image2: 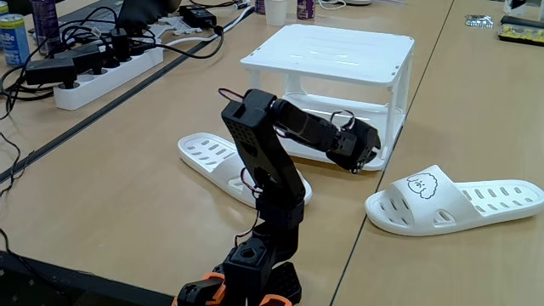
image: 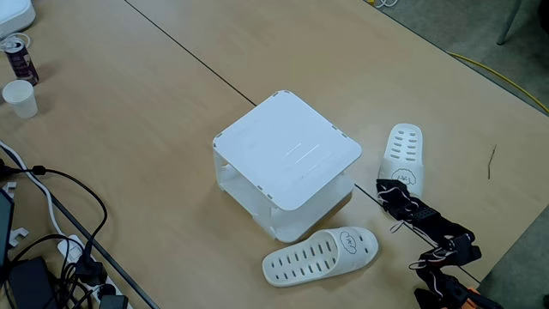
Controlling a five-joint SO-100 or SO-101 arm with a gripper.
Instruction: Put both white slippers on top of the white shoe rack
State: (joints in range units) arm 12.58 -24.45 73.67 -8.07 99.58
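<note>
The white shoe rack (image: 287, 154) stands mid-table with nothing on its flat top (image2: 336, 53). One white slipper (image: 403, 154) lies to its right in a fixed view, puppy face toward the arm. The other slipper (image: 319, 255) lies in front of the rack. From behind the arm, one slipper (image2: 459, 200) lies at the right and the other (image2: 212, 157) at the left, partly hidden by the black arm. My gripper (image: 388, 194) hangs low by the rack's corner (image2: 365, 161), close to the puppy-face end of the right slipper. It looks shut and holds nothing.
A power strip (image2: 106, 72) with tangled cables (image: 51, 232) lies along the table's left side. A paper cup (image: 20, 97) and a can (image: 19, 58) stand at the far corner. A table seam (image: 189, 56) runs diagonally behind the rack.
</note>
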